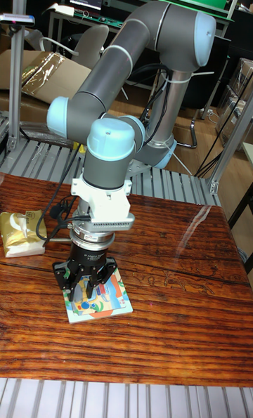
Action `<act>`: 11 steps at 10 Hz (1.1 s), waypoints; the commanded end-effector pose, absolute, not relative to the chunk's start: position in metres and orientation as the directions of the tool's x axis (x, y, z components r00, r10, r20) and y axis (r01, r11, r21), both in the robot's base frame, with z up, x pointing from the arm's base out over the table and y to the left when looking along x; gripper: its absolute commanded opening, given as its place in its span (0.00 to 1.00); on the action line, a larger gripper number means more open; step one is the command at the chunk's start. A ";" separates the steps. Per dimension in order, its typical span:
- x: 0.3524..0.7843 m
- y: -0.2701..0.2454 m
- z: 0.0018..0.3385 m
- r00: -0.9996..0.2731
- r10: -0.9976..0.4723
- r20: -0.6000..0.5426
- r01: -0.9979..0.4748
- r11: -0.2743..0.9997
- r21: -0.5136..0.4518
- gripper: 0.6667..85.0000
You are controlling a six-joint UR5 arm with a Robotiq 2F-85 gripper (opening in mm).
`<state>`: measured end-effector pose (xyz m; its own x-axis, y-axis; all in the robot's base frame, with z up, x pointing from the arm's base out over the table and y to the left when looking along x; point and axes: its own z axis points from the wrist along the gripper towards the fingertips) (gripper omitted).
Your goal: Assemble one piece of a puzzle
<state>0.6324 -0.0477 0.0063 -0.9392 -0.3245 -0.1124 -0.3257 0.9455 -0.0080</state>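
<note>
The UR5 arm (119, 53) reached down from its base at the far edge of the wooden desk (176, 298), its wrist pointing straight at the surface. The black end effector (89, 288) stood directly over the puzzle board (105, 302), a small square tray with a pale rim and a colourful picture in blue, red, orange and yellow. The board lay flat on the desk near the left front part of the surface, turned slightly against the desk's edge. The fingers (98, 277) were spread apart and came down onto the left half of the board, their tips at or just above the picture; whether they touched it could not be told. A loose puzzle piece between the fingers could not be made out, since the end effector covered that part of the picture. To the left, well apart from the board, a yellowish tissue packet (21, 232) lay on the desk near its left edge. A black cable (60, 211) looped from the wrist toward that side.
</note>
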 end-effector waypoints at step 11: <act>0.633 -0.062 0.020 -0.936 -0.346 -0.062 -0.345 0.938 -0.035 0.50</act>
